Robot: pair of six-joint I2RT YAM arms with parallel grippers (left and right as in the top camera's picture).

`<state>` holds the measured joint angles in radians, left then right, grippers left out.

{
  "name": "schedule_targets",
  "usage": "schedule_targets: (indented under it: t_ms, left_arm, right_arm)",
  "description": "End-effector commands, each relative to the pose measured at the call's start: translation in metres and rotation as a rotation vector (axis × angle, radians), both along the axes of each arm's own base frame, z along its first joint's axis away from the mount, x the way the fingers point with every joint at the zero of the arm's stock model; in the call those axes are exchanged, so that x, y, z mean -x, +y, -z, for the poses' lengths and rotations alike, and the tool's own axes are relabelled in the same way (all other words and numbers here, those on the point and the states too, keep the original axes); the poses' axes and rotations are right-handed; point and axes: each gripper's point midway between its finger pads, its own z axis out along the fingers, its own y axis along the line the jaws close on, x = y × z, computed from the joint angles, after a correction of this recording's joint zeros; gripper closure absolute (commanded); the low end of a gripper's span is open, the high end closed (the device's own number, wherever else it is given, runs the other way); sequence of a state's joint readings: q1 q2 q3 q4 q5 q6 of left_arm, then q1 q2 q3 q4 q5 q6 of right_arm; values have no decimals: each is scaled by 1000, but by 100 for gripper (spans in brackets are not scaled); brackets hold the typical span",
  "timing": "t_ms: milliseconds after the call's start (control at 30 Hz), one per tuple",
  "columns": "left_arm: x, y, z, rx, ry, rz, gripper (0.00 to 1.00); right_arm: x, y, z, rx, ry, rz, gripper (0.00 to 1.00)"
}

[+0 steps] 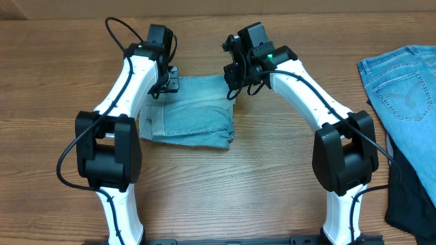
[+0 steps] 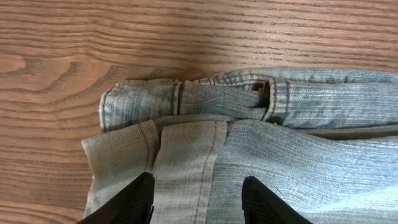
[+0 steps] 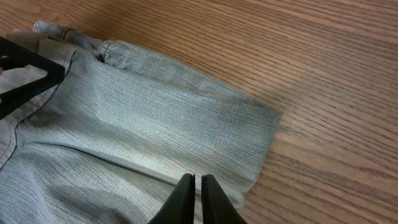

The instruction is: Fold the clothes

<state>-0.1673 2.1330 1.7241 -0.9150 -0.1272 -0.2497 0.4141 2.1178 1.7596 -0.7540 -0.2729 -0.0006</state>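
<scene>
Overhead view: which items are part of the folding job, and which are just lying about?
In the job:
- pale denim shorts, folded, between the arms

Lying about:
- medium-blue jeans, right edge
- dark garment, under the jeans

Bare table [image 1: 272, 177] lies open between my two arms along the near edge. My hands crowd the folded shorts [image 1: 194, 119] toward the far edge, and medium-blue jeans [image 1: 405, 85] over a dark garment [image 1: 415, 197] block the right edge.
</scene>
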Motion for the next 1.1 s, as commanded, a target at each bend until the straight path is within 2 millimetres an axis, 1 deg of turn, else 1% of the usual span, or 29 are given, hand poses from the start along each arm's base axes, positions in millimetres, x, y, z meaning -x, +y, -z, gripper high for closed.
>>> schedule_targets:
  t_ms: [0,67,167,233,300,367,433,500,533,567,600,633,733,800,867,933,967,1000,1033,1067]
  left_arm:
    - [-1,8,21,-34,44,36,50]
    - [-1,8,23,-35,46,36,50]
    - [-2,22,20,-109,37,21,50]
    - [-1,25,20,-119,45,28,50]
    - [-1,25,21,-117,48,28,49]
    - [0,21,22,-93,51,34,53]
    - [0,13,23,-50,55,43,59]
    - [2,7,24,-13,61,49,73]
    - [2,5,24,-2,65,51,77]
    - [3,5,24,-3,65,52,86]
    - [2,7,22,-14,63,53,95]
    - [1,11,19,-36,61,48,96]
    - [-9,31,-11,-159,30,18,96]
    - [-17,39,-28,-204,-2,4,96]
    - [-19,39,-31,-210,-11,3,96]
    - [-15,40,-24,-212,5,4,93]
    - [-13,40,-21,-214,14,5,89]
    - [-11,41,-19,-216,19,5,80]
    - [-11,42,-19,-219,22,14,62]
    - [-12,46,-20,-241,19,10,37]
  right_arm:
    - [0,-1,-17,-6,-34,-4,91]
    - [-1,-3,-17,5,-39,3,91]
    - [0,-4,-15,10,-32,4,91]
    - [0,-5,-15,17,-33,8,91]
    - [0,-5,-15,17,-33,8,91]
    - [0,-5,-15,17,-33,8,91]
    - [0,-5,-15,17,-33,8,91]
    - [0,-5,-15,17,-33,8,91]
    - [0,-5,-15,18,-33,8,91]
    - [0,-5,-15,17,-33,8,91]
    - [0,-5,-15,17,-33,8,91]
    - [0,-5,-15,18,-33,8,91]
    - [0,-5,-15,17,-33,8,91]
    - [0,-5,-15,17,-33,8,91]
    - [0,-5,-15,17,-33,8,91]
    - [0,-5,-15,18,-31,8,91]
    - [1,-5,-14,19,-29,8,91]
    - [1,-6,-14,20,-27,8,91]
    - [1,-6,-14,20,-26,8,91]
    - [1,-6,-14,20,-26,8,91]
